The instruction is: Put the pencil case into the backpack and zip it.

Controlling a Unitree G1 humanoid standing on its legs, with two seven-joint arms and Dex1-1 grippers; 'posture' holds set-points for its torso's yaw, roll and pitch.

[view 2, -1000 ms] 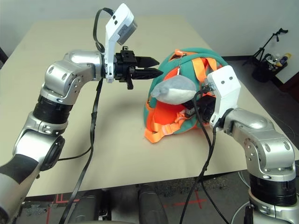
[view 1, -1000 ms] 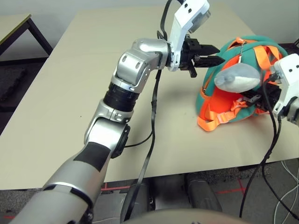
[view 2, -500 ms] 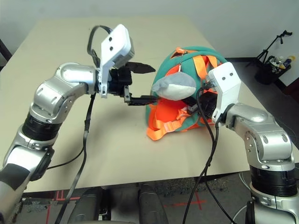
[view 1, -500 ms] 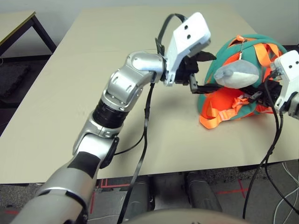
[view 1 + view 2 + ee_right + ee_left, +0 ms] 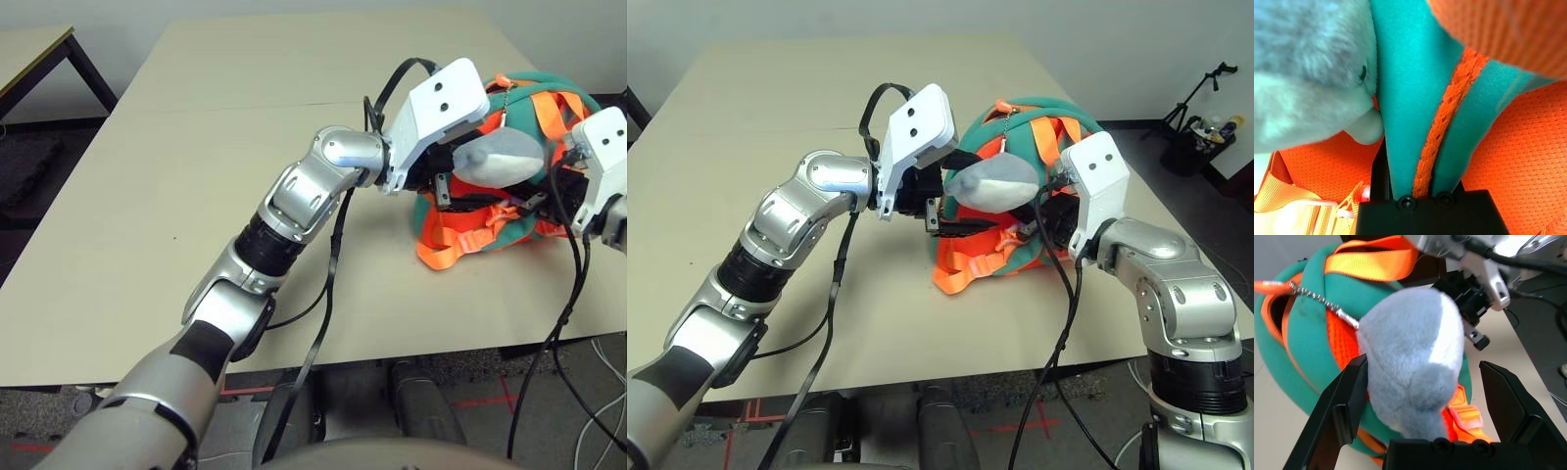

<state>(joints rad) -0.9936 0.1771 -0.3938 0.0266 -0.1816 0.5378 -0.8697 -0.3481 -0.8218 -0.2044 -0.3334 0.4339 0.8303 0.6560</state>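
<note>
Backpack (image 5: 519, 196) on the right side of the table (image 5: 196, 176), lying with its orange straps (image 5: 970, 269) toward the near edge. The plush shark (image 5: 1410, 367) hangs on its chain (image 5: 1317, 301) across the bag's near-left face. The pencil case cannot be made out, so whether it lies inside the bag cannot be told.

Left gripper (image 5: 1422, 396): spread wide, one finger on either side of the shark, gripping nothing. Right gripper (image 5: 1418, 188): clenched on a fold of the bag's teal fabric with its orange zip seam, steadying the bag from the right.

Judged step: closing on the shark, which hangs from the zip pull, to draw the zip. To do this well, the right gripper should keep the fabric taut while the left works. If the left closes here it will likely catch the plush, so the zip pull can be drawn by the charm. Watch the chain and loose straps for snagging.
</note>
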